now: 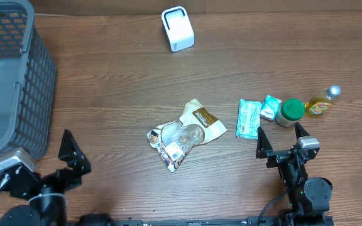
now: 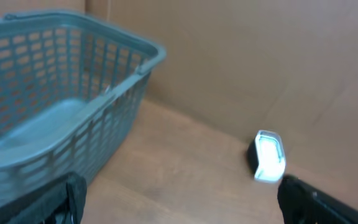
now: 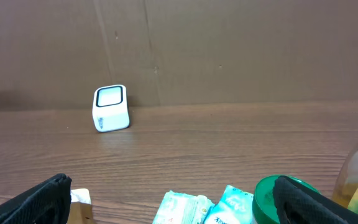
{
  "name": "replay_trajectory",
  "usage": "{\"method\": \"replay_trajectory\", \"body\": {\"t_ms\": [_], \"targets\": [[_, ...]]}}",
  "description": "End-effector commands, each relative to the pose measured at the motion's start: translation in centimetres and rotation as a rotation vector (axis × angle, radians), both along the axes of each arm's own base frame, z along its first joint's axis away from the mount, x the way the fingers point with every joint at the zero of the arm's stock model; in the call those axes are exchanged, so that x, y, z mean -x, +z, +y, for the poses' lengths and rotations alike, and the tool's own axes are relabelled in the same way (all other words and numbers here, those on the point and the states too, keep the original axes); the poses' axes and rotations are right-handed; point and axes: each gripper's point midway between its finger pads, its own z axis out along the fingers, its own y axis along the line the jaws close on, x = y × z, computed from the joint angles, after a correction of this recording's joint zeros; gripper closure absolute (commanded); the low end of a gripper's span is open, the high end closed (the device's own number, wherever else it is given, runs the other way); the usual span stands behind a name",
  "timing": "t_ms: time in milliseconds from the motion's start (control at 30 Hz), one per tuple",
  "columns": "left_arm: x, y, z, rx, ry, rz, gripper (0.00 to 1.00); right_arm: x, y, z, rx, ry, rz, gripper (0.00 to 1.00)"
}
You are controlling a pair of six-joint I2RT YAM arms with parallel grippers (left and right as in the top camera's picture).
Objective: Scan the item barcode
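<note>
- The left gripper (image 1: 74,155) is held high at the near left corner. Its jaws are spread wide and released, with only bare table between them.
- It is angled toward the far side and a little to the right, so the basket (image 1: 43,81) is seen on its left and the scanner (image 1: 177,28) on its right.
- The right gripper (image 1: 280,139) is held low at the near right. Its jaws are likewise released and grasp nothing, and it is pointed at the far wall.
- Its fingertips are set just short of the pack (image 1: 249,118) and the jar (image 1: 290,112), apart from both.
- The bag (image 1: 184,135) is laid crumpled near the middle of the table (image 1: 105,94), between the two arms and well apart from each. A white label is shown at its near end.
- The scanner is stood upright at the far edge, about midway along it, with its pale window turned toward the arms.
- The basket is set in the far left corner, with its near wall close to the left gripper.
- A row is formed at the right by the pack, a small packet (image 1: 270,107), the jar and a bottle (image 1: 322,103), packed closely, with the bottle nearest the right edge.
- Open wood is left between bag and scanner, and between basket and bag.
</note>
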Motion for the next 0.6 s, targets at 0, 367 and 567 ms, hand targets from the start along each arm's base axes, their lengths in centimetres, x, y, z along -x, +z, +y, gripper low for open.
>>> {"method": "replay_trajectory", "body": {"t_ms": [0, 367, 567], "targets": [[-0.7, -0.6, 0.1, 0.059, 0.011, -0.103, 0.01, -0.1, -0.3, -0.3, -0.007, -0.017, 0.001, 0.00], [-1.2, 0.7, 0.0, 0.087, -0.016, -0.529, 0.00, -0.1, -0.3, -0.3, -0.007, -0.018, 0.001, 0.00], [-0.1, 1.8, -0.1, 0.080, -0.023, -0.672, 0.00, -0.1, -0.3, -0.3, -0.007, -0.017, 0.001, 0.00]]}}
